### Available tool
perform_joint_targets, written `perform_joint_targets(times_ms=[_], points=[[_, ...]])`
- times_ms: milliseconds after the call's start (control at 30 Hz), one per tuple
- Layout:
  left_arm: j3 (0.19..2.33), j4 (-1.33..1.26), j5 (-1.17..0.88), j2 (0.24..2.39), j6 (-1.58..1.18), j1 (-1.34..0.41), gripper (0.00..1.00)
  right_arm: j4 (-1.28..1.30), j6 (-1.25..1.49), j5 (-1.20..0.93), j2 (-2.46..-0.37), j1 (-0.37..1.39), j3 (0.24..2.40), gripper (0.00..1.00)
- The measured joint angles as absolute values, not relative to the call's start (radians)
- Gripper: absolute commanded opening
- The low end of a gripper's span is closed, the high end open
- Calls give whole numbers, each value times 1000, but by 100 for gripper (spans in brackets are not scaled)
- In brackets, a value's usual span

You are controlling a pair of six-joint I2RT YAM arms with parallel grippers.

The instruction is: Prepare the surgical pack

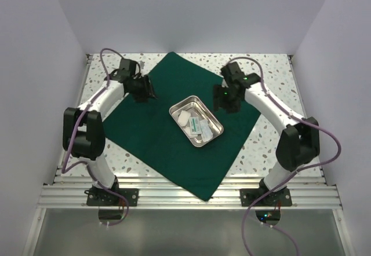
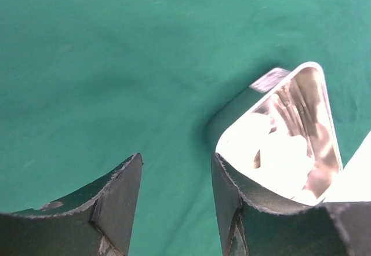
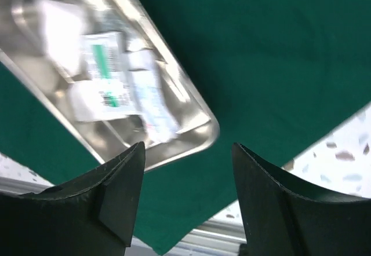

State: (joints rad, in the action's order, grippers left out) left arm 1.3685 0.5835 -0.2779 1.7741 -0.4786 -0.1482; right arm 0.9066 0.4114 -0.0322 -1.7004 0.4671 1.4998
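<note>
The surgical pack is a dark green cloth drape spread flat as a broad diamond on the table. A shiny steel tray holding white packets sits at its middle. My left gripper is open and empty over the drape's upper left part, left of the tray. In the left wrist view the gripper hangs above green cloth with the tray to the right. My right gripper is open and empty, just right of the tray. In the right wrist view the gripper is above the drape near the tray.
The speckled tabletop shows around the drape. White walls close in the left, right and back. An aluminium rail runs along the near edge, and the drape's near corner overlaps it. Purple cables trail from both arms.
</note>
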Motion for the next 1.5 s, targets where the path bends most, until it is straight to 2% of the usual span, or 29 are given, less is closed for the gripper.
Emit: perform_joint_targets(times_ms=[133,300,467,633,900,1000,1267,1500], points=[[1435,517,-247,1851,-479,-251,55,894,501,-94,-1632,323,1273,62],[1522,455,-208,1984,-475,-327,57,839,604,-227,-1624,290,1072,62],[1588,458,-162,2082,-451,-369,57,774,677,-305,-1619,279,1027,61],[1621,468,-165,2134,-434,-382,50,704,705,-368,-1631,279,1032,60],[1537,459,-211,2119,-427,-379,25,693,699,-384,-1762,278,1164,57],[1464,451,-217,2067,-426,-368,21,699,683,-376,-1826,273,1243,56],[1295,471,-212,1925,-433,-361,18,732,628,-353,-2009,271,1488,54],[1262,535,-187,1891,-439,-336,19,735,614,-336,-2182,310,1752,53]])
